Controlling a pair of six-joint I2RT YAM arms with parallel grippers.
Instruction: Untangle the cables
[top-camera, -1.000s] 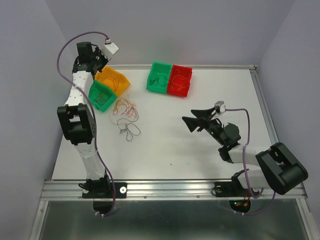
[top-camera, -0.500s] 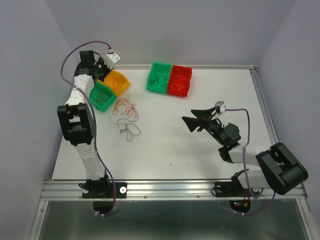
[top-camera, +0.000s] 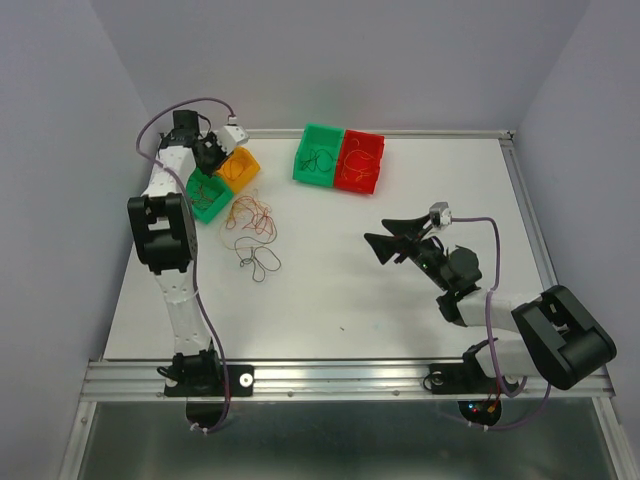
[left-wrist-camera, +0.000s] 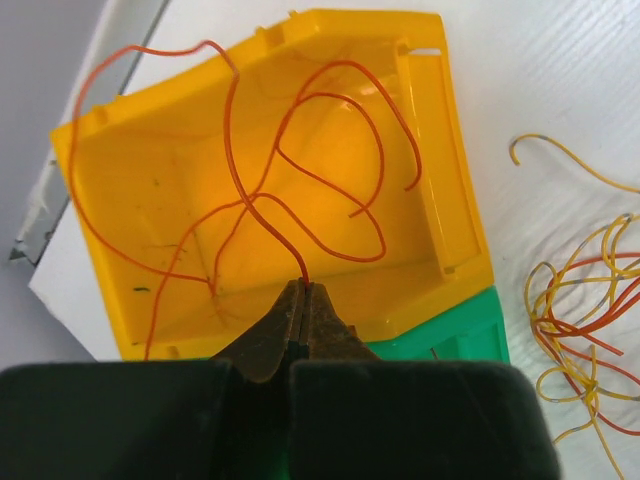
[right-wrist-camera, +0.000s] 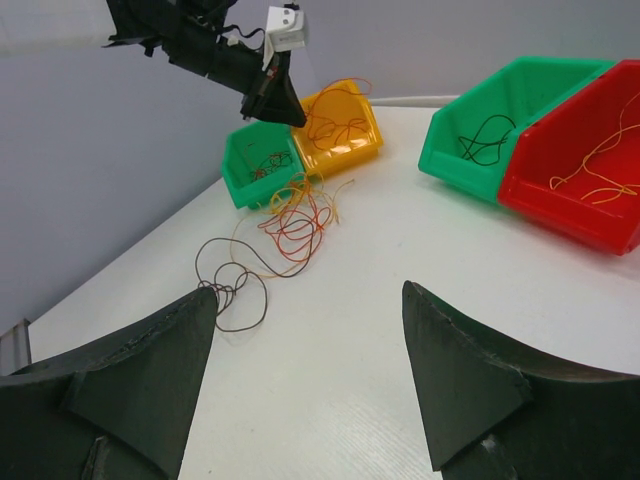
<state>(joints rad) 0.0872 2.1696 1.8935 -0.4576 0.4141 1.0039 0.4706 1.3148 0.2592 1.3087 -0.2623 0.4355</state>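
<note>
Left gripper stands at the table's far left corner, above the near edge of the yellow bin, its fingers pressed together and clamped on one end of an orange wire. From the tips that wire runs in loose loops over the bin's interior, and one strand arches past the bin's far rim. Whether the loops touch the bin floor cannot be told. A small green bin sits just beside the yellow one, touching it. The remaining cables, red, orange and yellow, lie in a tangled heap on the table near these two bins, with a dark wire curled in loops just in front of the heap. Right gripper hangs over the table right of centre, well apart from the heap, fingers spread wide and holding nothing. At the far edge, a second green bin with dark wire touches a red bin with pale orange wire.
</note>
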